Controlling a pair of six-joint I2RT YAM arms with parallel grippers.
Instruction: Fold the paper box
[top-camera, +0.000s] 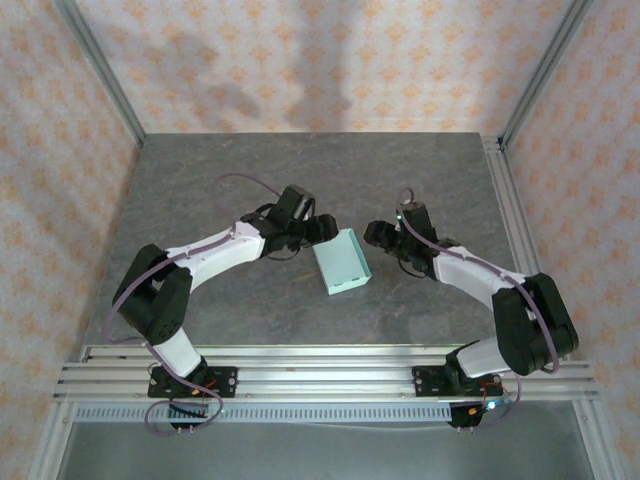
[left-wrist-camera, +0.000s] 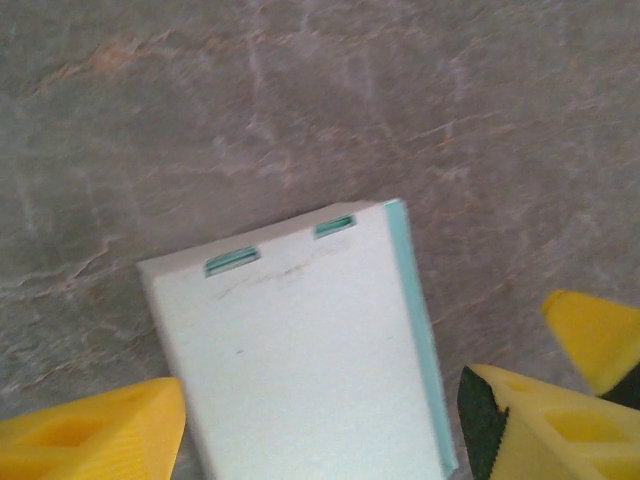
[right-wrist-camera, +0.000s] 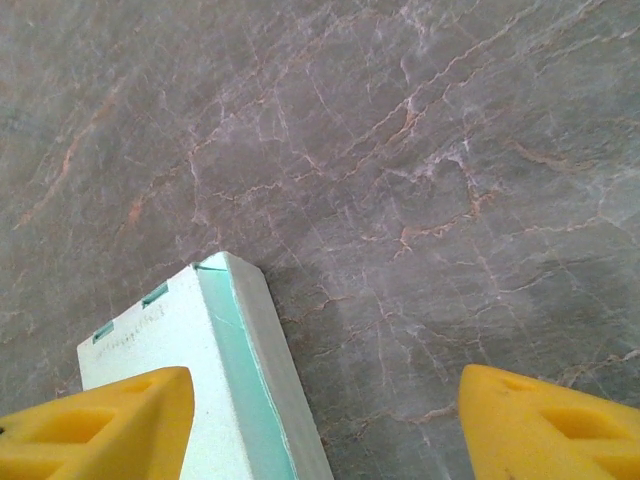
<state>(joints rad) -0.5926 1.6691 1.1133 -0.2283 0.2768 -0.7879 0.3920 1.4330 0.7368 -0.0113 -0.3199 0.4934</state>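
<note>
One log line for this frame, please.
paper box: closed, flat on table | left gripper: open above box, not gripping | right gripper: open, box beside one finger, not held

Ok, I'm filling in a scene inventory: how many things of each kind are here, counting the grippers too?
Paper box, mint green: 1
Grippers: 2, the left gripper and the right gripper
Total: 3
</note>
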